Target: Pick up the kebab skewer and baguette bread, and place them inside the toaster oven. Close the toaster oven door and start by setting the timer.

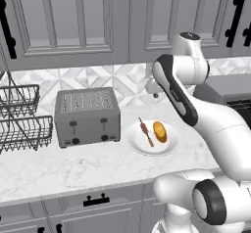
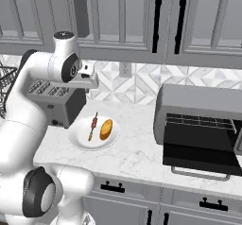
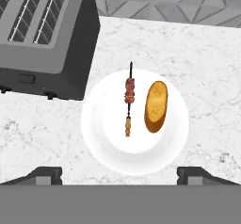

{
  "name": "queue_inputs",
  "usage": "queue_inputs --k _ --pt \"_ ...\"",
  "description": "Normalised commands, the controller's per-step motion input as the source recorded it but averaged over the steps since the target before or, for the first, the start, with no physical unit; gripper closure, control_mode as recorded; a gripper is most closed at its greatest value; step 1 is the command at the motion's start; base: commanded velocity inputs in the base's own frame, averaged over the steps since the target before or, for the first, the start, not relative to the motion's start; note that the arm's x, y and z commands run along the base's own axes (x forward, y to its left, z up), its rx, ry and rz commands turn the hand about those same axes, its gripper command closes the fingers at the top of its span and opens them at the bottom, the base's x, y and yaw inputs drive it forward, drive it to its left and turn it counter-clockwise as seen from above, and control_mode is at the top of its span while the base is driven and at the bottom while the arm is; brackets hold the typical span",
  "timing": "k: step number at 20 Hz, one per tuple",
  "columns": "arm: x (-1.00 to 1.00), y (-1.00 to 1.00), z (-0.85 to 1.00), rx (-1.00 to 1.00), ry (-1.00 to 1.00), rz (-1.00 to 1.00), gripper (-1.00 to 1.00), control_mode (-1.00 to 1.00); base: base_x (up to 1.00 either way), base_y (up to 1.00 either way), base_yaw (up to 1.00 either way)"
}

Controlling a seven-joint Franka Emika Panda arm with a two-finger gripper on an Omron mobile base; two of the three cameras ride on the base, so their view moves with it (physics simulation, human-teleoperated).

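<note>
Gripper (image 3: 120, 173) hangs spread wide above the white plate (image 3: 101, 143), where kebab skewer (image 3: 129, 96) lies just beside baguette bread (image 3: 156, 106), apart.

toaster (image 3: 42, 35) crowds the plate's (image 3: 103, 138) one side; bare counter (image 3: 212, 77) opposite.

We see the thin kebab skewer (image 1: 146, 131) beside the golden baguette bread (image 1: 160, 131) on a round white plate (image 1: 139, 143), right of the grey slotted toaster (image 1: 87, 117).
</note>
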Motion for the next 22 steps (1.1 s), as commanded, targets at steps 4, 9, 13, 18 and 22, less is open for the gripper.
queue_inputs --k 4,9,13,18,22 --pt "0.0 0.0 0.0 0.0 0.0 0.0 -1.0 1.0 0.0 -0.86 0.0" --pt "0.0 0.0 0.0 0.0 0.0 0.0 -1.0 1.0 0.0 -0.67 -0.04" --pt "0.0 0.0 0.0 0.0 0.0 0.0 -1.0 1.0 0.05 -0.38 -0.06" --pt "0.0 0.0 0.0 0.0 0.0 0.0 -1.0 1.0 0.18 -0.23 -0.05" --pt "0.0 0.0 0.0 0.0 0.0 0.0 -1.0 1.0 0.39 -0.02 -0.03"
